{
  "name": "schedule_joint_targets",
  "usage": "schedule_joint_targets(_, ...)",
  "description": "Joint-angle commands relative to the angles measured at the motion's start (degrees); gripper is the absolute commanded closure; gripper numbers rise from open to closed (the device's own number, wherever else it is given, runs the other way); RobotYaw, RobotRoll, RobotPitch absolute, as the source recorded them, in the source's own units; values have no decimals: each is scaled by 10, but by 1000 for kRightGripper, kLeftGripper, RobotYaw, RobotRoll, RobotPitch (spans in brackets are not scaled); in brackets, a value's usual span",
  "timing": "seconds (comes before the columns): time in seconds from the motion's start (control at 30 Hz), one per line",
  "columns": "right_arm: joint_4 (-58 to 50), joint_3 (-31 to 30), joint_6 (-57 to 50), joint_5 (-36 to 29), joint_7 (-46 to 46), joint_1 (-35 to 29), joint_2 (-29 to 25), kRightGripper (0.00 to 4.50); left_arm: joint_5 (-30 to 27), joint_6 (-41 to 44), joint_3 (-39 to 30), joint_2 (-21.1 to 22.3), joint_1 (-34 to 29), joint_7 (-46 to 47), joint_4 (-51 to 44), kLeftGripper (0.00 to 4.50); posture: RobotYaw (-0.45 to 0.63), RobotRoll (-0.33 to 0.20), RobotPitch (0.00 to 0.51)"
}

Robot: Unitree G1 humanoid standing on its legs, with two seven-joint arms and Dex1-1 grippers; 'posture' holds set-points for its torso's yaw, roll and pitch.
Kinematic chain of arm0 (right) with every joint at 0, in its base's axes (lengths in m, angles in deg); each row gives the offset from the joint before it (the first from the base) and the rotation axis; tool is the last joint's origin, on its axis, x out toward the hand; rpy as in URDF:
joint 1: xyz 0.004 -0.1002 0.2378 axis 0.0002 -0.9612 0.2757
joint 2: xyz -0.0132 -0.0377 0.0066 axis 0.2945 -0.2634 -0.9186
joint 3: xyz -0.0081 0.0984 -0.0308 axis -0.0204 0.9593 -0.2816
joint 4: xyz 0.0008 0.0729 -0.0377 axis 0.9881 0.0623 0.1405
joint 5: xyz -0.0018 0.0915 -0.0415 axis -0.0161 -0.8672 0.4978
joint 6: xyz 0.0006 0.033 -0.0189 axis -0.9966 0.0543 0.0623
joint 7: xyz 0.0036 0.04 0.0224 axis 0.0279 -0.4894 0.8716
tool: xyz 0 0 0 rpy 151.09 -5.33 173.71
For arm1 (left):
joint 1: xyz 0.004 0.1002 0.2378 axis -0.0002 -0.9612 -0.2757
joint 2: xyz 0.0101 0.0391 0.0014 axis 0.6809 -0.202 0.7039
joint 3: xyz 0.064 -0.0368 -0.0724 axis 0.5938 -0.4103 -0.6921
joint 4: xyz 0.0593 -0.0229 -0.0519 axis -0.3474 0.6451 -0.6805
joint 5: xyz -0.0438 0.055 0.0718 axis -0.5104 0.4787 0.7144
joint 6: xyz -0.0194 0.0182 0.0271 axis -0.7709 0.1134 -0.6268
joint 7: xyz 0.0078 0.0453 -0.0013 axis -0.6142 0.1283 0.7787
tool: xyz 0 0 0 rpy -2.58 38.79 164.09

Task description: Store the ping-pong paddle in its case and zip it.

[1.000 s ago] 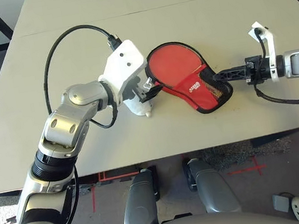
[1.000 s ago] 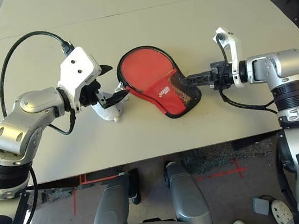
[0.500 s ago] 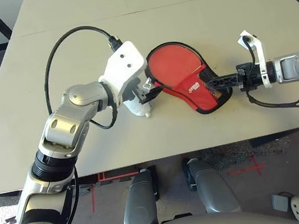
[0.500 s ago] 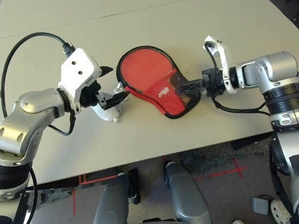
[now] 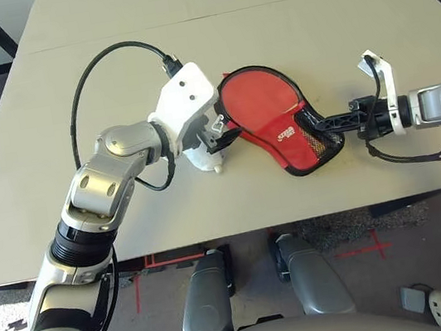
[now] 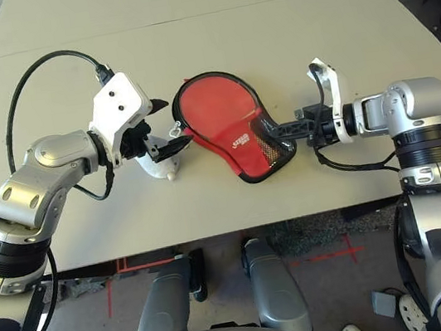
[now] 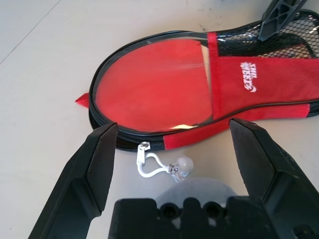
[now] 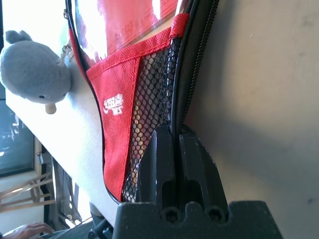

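A: What's different from a second ago?

B: The right hand, at the right of the frame, was spread beside the handle end of the case. Now its fingers are pressed together on the edge of that narrow end, by the mesh pocket. The wrist view shows the two fingers pinching the black piping right next to the zipper teeth.

A: And the left hand?

B: The left hand hasn't moved. It hovers in the middle of the frame, fingers spread wide, just short of the round end of the case. The white zipper pull lies on the desk between those fingers, not yet touched.

A: Where's the paddle?

B: The paddle sits inside the case, its red face showing through the clear window. The case lies flat in the middle of the desk.

A: So what does the new grip mean?

B: I'd say the right hand is now pulling the case toward the robot's side of the desk. The left still has to take the pull and run the zipper. Storing looks done; zipping looks to be what's left.
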Motion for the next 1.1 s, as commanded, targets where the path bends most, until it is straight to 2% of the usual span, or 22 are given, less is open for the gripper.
schedule_joint_targets(0.03,-47,43,-47,-21,25,-29,-9,4476,7,-5,8,-1,-10,-5,0,0,49,0,221)
schedule_joint_targets(0.13,-87,83,-76,-36,46,-57,-2,4476,8,-8,8,-2,-12,-6,2,0,37,0,226)
schedule_joint_targets(0.3,-143,139,-82,-116,111,-113,23,4476,10,-14,7,-4,-11,-8,9,0,32,0,231)
schedule_joint_targets(0.63,-243,180,-82,-323,293,-216,69,4476,13,-19,7,-6,-12,-12,13,0,21,0,235)
schedule_joint_targets(0.83,-249,180,-82,-414,346,-248,19,4476,14,-23,6,-5,-10,-16,17,0,14,0,236)
schedule_joint_targets(1.1,-197,174,-82,-418,354,-217,-36,4476,16,-25,6,-7,-11,-16,19,0,14,0,236)
